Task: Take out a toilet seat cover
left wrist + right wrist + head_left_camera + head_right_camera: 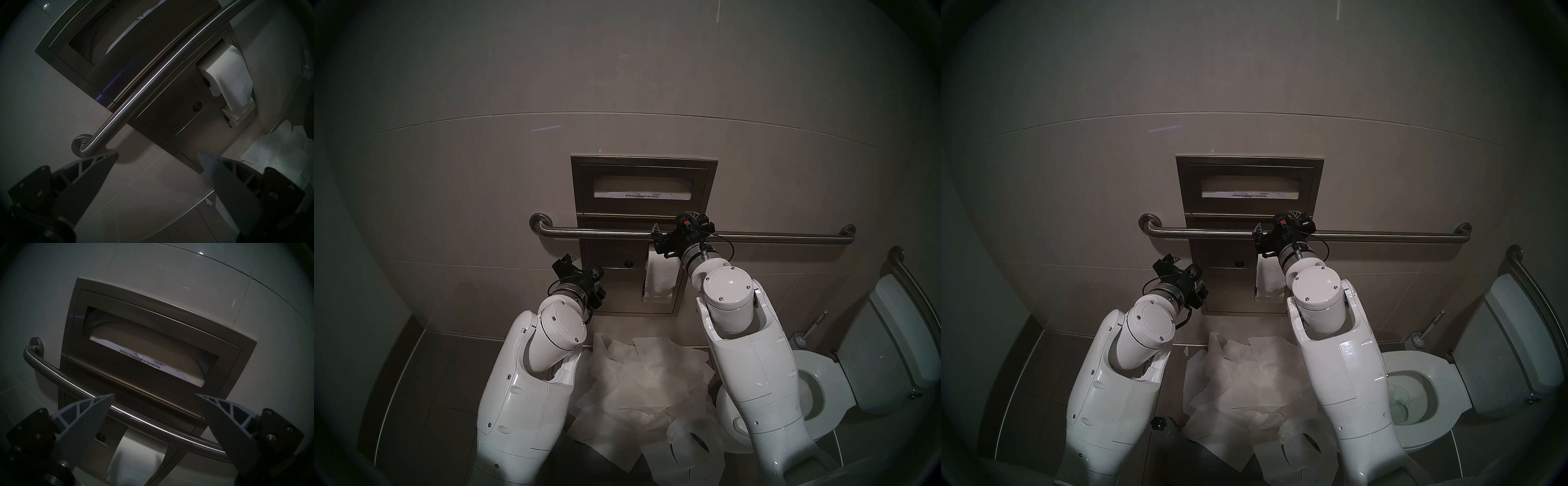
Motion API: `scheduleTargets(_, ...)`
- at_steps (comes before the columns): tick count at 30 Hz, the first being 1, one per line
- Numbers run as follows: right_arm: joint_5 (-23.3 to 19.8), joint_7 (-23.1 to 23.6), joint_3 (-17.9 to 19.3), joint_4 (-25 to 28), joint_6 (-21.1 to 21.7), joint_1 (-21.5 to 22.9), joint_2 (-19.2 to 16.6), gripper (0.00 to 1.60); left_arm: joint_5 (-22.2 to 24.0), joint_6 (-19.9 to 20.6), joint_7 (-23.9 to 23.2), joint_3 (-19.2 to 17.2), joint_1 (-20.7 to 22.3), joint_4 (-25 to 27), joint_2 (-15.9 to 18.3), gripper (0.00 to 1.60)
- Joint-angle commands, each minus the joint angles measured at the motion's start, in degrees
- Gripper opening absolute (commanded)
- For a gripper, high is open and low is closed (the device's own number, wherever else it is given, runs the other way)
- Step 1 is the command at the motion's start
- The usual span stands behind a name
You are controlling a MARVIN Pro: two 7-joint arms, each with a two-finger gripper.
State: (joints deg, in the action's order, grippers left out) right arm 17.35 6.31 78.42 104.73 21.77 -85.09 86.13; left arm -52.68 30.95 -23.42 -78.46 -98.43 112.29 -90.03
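A: Starting at the right fingers (155, 396): they are standing spread wide with nothing between them, hanging just in front of the grab bar (153, 427), pointed up at the dispenser (200, 327).

B: And the left fingers (157, 155)?

A: Also parted and empty, sitting low at about 8 o'clock from the dispenser, near the bar's wall flange. They are not touching anything.

B: Where is the toilet seat cover (139, 357) lying?

A: It is sitting folded inside the dispenser's slot, at 12 o'clock from the right fingers, behind the carton's printed front strip showing above the slot's bottom lip. I judge it is going to handle as very light, limp tissue that tears easily; a small rip seems to be showing in the carton near the middle of the print.

B: So where should the grip go?

A: Inside the carton's opening, on the tissue behind that printed strip, pinching gently and pulling slowly, probably upward and outward.

B: Any room problems?

A: The bar is crossing right under the slot, so the fingers are needing to pass above it. The slot's steel edges could snag the paper. At 6 o'clock, the toilet paper roll (660, 271) is hanging, and loose sheets (636, 380) are lying on the floor below.
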Motion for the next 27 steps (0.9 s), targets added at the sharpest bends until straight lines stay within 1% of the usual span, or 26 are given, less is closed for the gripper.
scheduleTargets(1, 1.48, 0.34, 0.37, -1.12, -1.47, 6.0, 2.1, 1.6, 0.03, -0.3, 0.32, -0.03, 1.38, 1.78, -0.08, 1.6)
scheduleTargets(2, 1.57, 0.55, 0.3, -2.0, -1.3, 7.27, 2.12, 1.6, 0.03, -0.3, 0.32, -0.02, 1.39, 1.79, -0.04, 1.6)
scheduleTargets(4, 1.83, 0.7, 0.43, -2.31, -1.52, 7.29, 2.42, 1.6, 0.03, -0.31, 0.33, -0.03, 1.39, 1.8, -0.07, 1.6)
scheduleTargets(5, 2.18, 1.03, 0.48, -3.51, -1.55, 8.61, 2.71, 1.6, 0.03, -0.31, 0.33, -0.02, 1.4, 1.83, -0.05, 1.6)
scheduleTargets(7, 2.57, 1.21, 0.65, -4.01, -1.82, 8.75, 3.11, 1.6, 0.02, -0.32, 0.34, -0.02, 1.41, 1.85, -0.08, 1.6)
scheduleTargets(8, 2.71, 1.47, 0.6, -5.3, -1.64, 10.3, 3.15, 1.6, 0.02, -0.32, 0.33, -0.02, 1.41, 1.85, -0.04, 1.6)
scheduleTargets(9, 2.78, 1.52, 0.83, -5.45, -1.91, 9.99, 3.42, 1.6, 0.01, -0.31, 0.33, -0.02, 1.4, 1.8, -0.06, 1.6)
scheduleTargets(11, 2.98, 1.93, 0.99, -6.8, -2.05, 11.09, 3.43, 1.6, -0.01, -0.3, 0.32, -0.02, 1.36, 1.68, -0.04, 1.6)
scheduleTargets(13, 3.01, 1.99, 1.12, -7.0, -2.16, 11.09, 3.52, 1.6, -0.02, -0.3, 0.32, -0.02, 1.33, 1.62, -0.05, 1.6)
scheduleTargets(14, 3.07, 2.29, 1.23, -7.97, -2.17, 12.24, 3.54, 1.6, -0.03, -0.29, 0.31, -0.03, 1.3, 1.54, -0.02, 1.6)
scheduleTargets(15, 3.13, 2.32, 1.41, -7.92, -2.4, 11.76, 3.65, 1.6, -0.04, -0.28, 0.3, -0.03, 1.26, 1.48, -0.05, 1.6)
scheduleTargets(18, 3.16, 3.09, 1.8, -9.75, -2.54, 14.01, 3.85, 1.6, -0.07, -0.25, 0.27, -0.03, 1.14, 1.14, 0.01, 1.6)
scheduleTargets(25, 3.4, 4.15, 2.36, -12.09, -2.72, 15.97, 4.1, 1.6, -0.1, -0.24, 0.25, -0.03, 1.05, 0.6, 0.01, 1.6)
scheduleTargets(27, 3.4, 4.48, 2.65, -13.17, -2.57, 17.27, 4.15, 1.6, -0.12, -0.24, 0.25, -0.04, 1.04, 0.42, 0.03, 1.6)
